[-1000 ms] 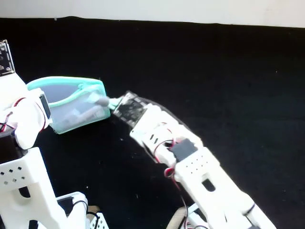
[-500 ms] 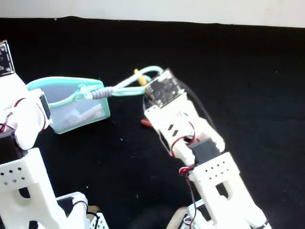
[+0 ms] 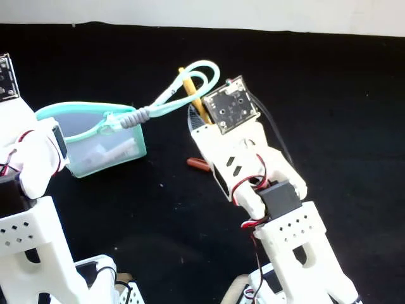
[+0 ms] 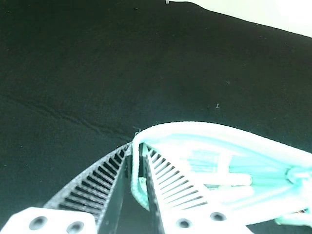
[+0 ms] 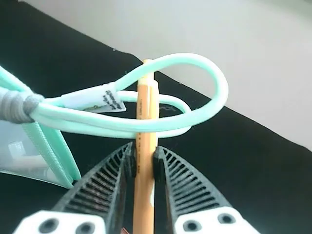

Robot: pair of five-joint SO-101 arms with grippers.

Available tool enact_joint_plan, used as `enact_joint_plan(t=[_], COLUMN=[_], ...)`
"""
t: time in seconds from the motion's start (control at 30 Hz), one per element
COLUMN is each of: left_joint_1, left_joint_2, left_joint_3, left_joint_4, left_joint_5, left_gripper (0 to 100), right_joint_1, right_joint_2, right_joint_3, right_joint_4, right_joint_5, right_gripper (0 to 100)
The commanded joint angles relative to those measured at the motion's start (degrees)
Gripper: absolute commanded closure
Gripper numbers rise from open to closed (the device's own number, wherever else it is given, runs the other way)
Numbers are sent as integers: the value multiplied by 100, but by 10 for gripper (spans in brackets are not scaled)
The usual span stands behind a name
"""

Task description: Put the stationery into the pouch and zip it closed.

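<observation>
A mint see-through pouch (image 3: 104, 142) lies at the left with its top open and white items inside. My left gripper (image 4: 139, 183) is shut on the pouch's rim (image 4: 195, 131); in the high view it sits at the pouch's left end (image 3: 58, 142). My right gripper (image 5: 144, 163) is shut on an orange pencil (image 5: 146, 126), held near the table's middle (image 3: 197, 109). The pencil (image 3: 190, 88) passes through the loop of the pouch's mint cord (image 5: 185, 105), which stretches from the grey zip pull (image 3: 131, 118) to the loop (image 3: 196, 76).
A short red-brown pen-like item (image 3: 199, 164) lies on the black table between the pouch and the right arm. The table's far edge meets a pale wall (image 3: 253, 16). Open black surface lies to the right (image 3: 342, 114).
My right gripper has moved from the pouch's mouth to the right and farther back, carrying the pencil with the cord loop caught on it. The cord is drawn out; the red-brown item came into sight.
</observation>
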Motion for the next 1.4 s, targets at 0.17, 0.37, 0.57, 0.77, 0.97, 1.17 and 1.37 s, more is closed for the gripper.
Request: enact_joint_plan(t=[0.17, 0.37, 0.57, 0.77, 0.97, 1.17, 1.37], left_joint_1=[4, 4, 4, 4, 4, 4, 4], left_joint_2=[171, 171, 171, 171, 171, 171, 171], left_joint_3=[189, 189, 189, 189, 198, 198, 198], left_joint_4=[-18, -18, -18, -18, -18, -18, -18], left_joint_5=[-18, -18, -26, -26, -26, -26, -35], left_gripper=[993, 993, 993, 993, 993, 993, 993], right_joint_1=[-180, -514, -549, -549, -840, -1226, -1393], right_joint_2=[-163, -163, -163, -163, -154, -154, 277], right_joint_3=[-734, -734, -743, -743, -743, -884, -1648], right_joint_4=[-22, -40, -119, -365, -690, -1358, -1719], right_joint_5=[-378, -378, -378, -387, -387, -387, -387], right_gripper=[992, 992, 992, 992, 992, 992, 992])
